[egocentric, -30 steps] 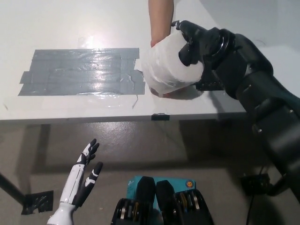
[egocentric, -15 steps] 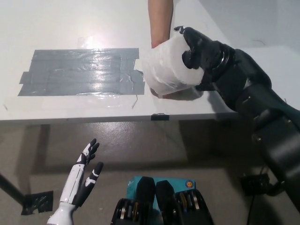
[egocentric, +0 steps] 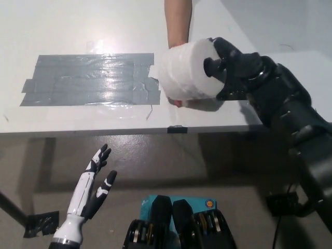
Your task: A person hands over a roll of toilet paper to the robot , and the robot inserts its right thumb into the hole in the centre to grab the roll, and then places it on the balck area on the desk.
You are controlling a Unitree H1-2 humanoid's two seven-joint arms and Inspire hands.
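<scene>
A white roll of toilet paper (egocentric: 187, 71) is held above the right part of the white desk (egocentric: 78, 122). A person's forearm (egocentric: 178, 22) reaches in from the top and its fingers still show under the roll. My black right hand (egocentric: 228, 65) is against the roll's right end, with its thumb in the centre hole and the other fingers over the top. The dark grey taped area (egocentric: 88, 79) lies on the desk to the left of the roll. My white left hand (egocentric: 93, 192) rests open below the desk's front edge at lower left.
The desk's front edge runs across the middle of the picture, with a small black clip (egocentric: 177, 129) on it. Below it is grey floor, with a piece of dark tape (egocentric: 39, 224) at lower left.
The roll has turned more level and moved down. My right hand has shifted right and settled on the roll's end. The left hand has moved a little.
</scene>
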